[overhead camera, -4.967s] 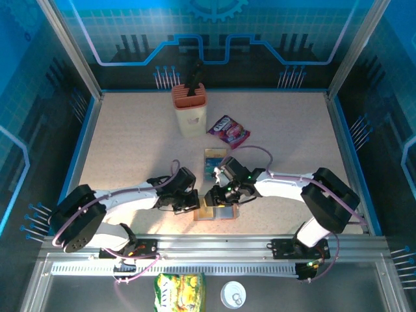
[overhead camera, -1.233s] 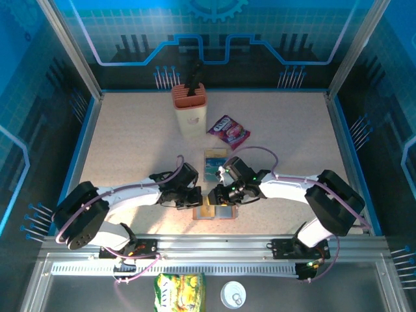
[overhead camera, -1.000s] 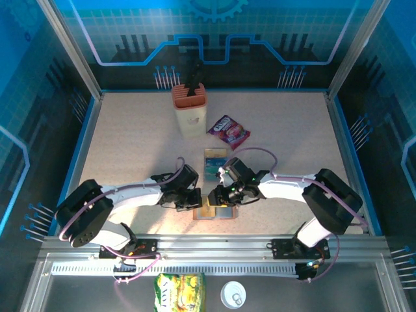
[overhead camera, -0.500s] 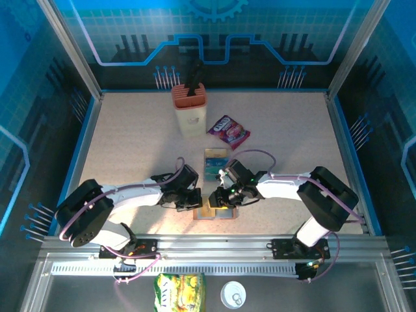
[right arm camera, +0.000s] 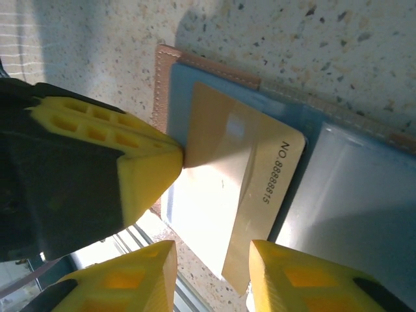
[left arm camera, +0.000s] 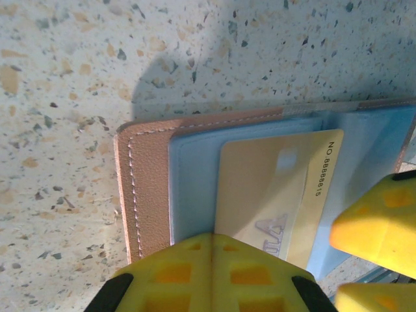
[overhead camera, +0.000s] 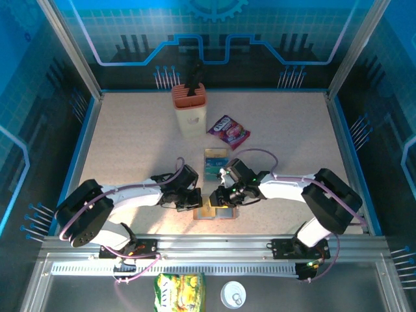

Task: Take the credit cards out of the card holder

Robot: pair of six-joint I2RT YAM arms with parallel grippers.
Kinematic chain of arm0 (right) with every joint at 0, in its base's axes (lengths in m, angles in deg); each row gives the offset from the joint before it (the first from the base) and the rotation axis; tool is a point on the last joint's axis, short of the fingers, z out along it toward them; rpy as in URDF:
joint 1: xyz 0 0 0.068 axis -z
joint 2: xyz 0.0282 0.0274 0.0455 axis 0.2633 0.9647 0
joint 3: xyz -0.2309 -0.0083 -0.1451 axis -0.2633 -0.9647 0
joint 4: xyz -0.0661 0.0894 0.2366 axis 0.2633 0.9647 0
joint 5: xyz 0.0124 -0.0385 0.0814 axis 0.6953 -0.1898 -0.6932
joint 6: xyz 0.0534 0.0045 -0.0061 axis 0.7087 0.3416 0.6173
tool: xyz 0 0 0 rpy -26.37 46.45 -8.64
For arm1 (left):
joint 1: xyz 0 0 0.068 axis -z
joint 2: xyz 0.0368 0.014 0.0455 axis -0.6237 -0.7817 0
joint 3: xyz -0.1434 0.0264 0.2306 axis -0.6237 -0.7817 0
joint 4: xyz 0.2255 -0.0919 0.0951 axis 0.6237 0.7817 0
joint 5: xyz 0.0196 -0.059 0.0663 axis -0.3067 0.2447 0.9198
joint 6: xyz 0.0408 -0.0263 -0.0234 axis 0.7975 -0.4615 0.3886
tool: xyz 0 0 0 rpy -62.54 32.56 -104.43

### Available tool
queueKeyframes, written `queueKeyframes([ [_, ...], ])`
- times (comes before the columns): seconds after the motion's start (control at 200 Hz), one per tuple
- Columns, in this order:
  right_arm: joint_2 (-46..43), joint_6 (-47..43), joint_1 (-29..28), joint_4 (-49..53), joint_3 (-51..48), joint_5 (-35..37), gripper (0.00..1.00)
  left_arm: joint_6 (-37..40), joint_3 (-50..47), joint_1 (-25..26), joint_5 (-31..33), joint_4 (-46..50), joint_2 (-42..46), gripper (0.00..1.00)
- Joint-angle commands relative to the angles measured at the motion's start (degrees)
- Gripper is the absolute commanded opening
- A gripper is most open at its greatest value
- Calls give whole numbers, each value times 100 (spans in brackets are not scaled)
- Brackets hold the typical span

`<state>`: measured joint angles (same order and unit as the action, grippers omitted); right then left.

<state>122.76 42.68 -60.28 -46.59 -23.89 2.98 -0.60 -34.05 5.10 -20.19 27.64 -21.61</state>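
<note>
Near the worktop's [overhead camera: 130, 143] front edge the card holder [left arm camera: 146, 188] lies open, a yellow card [left arm camera: 273, 195] jutting past its sleeve. The left gripper [left arm camera: 211, 273], clenched, presses at the holder's edge. The right gripper [right arm camera: 211, 276], jaws apart, straddles the card's end. I'd say it should pinch squarely, then pull straight out.

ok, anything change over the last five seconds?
Little. The left gripper, shut, slid slightly right, and its tip now presses at the left edge of the card holder. The right gripper barely shifted; its jaws stand open astride the yellow card, which sits in its sleeve. Nothing taken or released. The holder, teal card and snack packet stayed put.
</note>
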Motion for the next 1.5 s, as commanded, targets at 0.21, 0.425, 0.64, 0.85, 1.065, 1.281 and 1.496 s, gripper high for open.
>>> queueKeyframes([
  [0.21, 207, 248, 154, -525, -338, -320, 30, -105, -204, 33, 7, 359, -63, 0],
  [0.425, 382, 541, 158, -1176, -372, -601, 19, -42, -156, 33, 31, 505, -25, 0],
  [0.64, 319, 395, 179, -922, -322, -506, 8, -44, -151, 18, 85, 598, 37, 0],
  [0.85, 19, 238, 281, -622, -487, -390, 5, -99, -305, -7, 136, 647, 226, 0],
  [1.065, -466, -93, 398, 23, -513, -328, 2, -141, -354, -6, 140, 591, 331, 0],
  [1.281, -1226, -763, 516, 1296, -155, 52, 0, -93, -171, -6, 119, 395, 298, 0],
  [1.496, -1565, -1579, 918, 2360, 457, 260, 0, -3, -64, 0, 96, 214, -30, 0],
])
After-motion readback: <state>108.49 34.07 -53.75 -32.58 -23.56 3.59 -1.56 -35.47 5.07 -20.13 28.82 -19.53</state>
